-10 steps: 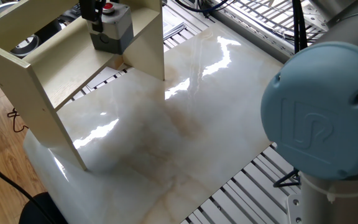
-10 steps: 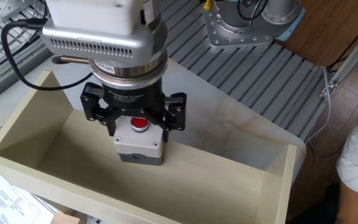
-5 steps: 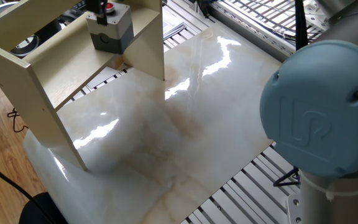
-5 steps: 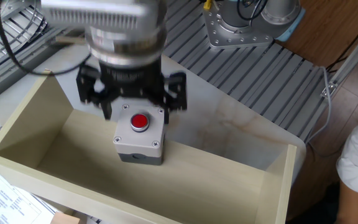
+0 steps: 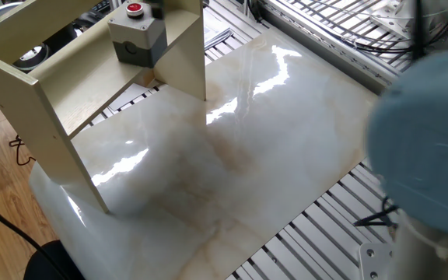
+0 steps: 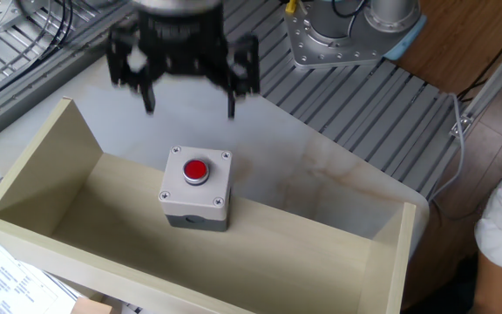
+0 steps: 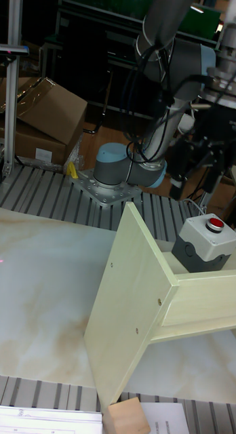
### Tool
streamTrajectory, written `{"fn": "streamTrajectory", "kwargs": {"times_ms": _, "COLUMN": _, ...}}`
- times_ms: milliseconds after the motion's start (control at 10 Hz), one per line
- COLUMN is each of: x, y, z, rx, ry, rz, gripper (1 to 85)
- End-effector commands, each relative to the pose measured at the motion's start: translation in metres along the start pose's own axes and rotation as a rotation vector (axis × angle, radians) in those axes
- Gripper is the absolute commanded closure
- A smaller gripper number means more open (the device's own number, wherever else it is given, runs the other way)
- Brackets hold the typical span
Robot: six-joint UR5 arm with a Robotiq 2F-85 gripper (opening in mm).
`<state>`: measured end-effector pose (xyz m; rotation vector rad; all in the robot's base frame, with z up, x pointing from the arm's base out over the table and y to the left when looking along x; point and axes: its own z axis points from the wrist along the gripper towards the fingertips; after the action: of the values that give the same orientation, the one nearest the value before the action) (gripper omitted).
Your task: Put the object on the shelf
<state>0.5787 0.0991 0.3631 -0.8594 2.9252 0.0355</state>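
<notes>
Grey push-button box [image 6: 196,188] sits upright on cream shelf board [image 6: 321,262], red button [image 6: 196,170] facing up, four corner screws on light top face. Claw [image 6: 186,105] above and behind box, clear of it, motion-blurred, black fingers [image 6: 231,83] spread wide, nothing between them. Shelf side panels rise at left and right. Marbled surface [image 6: 338,174] beyond shelf; ribbed metal rails further back.

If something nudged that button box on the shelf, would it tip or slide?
The box looks rigid and squat, sitting flat on the shelf, so it probably slides rather than tips. Its flat sides won't roll. It seems fairly light.
</notes>
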Motion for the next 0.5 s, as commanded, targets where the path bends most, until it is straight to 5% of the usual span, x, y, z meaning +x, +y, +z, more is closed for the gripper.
{"fn": "streamTrajectory", "kwargs": {"times_ms": 0, "x": 0.034, "y": -0.001, "z": -0.007, "rx": -0.001, "ry": 0.033, "rz": 0.131, "gripper": 84.3}}
{"fn": "streamTrajectory", "kwargs": {"times_ms": 300, "x": 0.039, "y": -0.009, "z": -0.006, "rx": 0.025, "ry": 0.045, "rz": 0.160, "gripper": 84.3}}
{"fn": "streamTrajectory", "kwargs": {"times_ms": 400, "x": 0.053, "y": -0.025, "z": 0.005, "rx": 0.032, "ry": 0.041, "rz": 0.130, "gripper": 84.3}}
